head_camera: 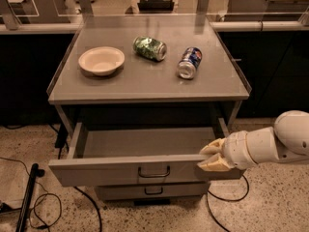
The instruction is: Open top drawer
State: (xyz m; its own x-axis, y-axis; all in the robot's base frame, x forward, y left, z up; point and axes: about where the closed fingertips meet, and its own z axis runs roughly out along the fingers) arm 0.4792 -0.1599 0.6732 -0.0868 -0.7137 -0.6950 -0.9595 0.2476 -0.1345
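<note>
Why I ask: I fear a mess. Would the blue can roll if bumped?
Probably yes: the blue can lies on its side on the tabletop, so a bump could roll it. Probably thin metal: likely light, dentable. The gripper sits below, at the right end of the open top drawer.
</note>
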